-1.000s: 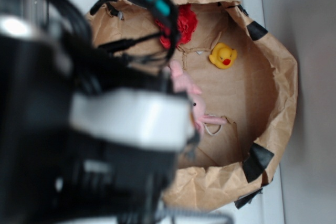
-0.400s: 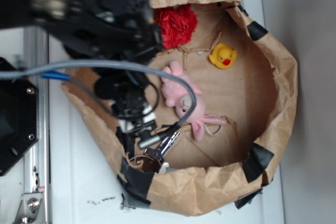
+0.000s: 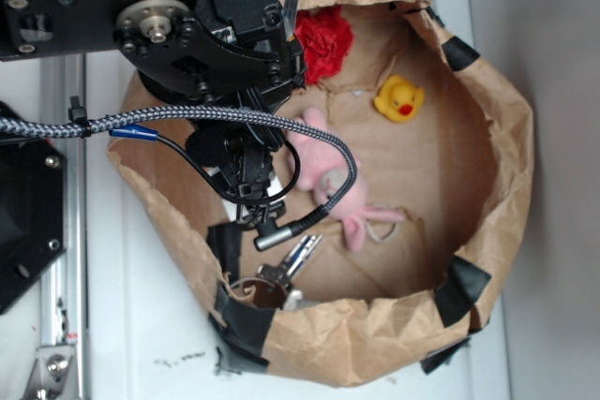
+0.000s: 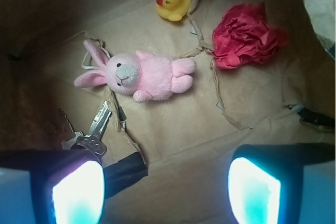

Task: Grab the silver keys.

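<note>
Silver keys lie on the brown paper floor of a wide, rolled-down paper bag, near its rim and just beside a strip of black tape. A pink plush bunny rests near them, with a yellow rubber duck and a crumpled red paper ball farther off. The bag sits on a white desk. The hand hovers above the bag floor, fingers spread wide, holding nothing.
</note>
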Available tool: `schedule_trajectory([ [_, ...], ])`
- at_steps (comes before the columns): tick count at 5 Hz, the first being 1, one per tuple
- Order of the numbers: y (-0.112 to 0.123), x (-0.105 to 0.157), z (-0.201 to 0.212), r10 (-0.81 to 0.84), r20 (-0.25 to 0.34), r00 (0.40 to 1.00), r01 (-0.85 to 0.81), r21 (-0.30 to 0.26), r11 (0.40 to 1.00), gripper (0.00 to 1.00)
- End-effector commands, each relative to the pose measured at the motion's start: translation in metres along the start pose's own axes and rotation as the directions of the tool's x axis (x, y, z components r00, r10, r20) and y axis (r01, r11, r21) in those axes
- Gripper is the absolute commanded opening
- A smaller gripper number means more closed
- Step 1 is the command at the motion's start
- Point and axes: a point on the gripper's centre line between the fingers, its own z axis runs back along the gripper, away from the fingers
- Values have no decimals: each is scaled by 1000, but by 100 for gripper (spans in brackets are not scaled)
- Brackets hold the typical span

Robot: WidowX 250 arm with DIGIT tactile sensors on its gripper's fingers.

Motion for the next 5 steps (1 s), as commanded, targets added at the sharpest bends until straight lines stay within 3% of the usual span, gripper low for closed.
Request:
schedule_trajectory([
  [1,2,3,7,-7,26,1000,7,-4,1000,100],
  [3,-6,16,-12,-14,39,999,14,-11,1000,100],
  [4,-32,42,-20,-1,53,999,2,-20,1000,100],
  [5,-47,50,-26,20,53,998,-17,-48,999,100],
])
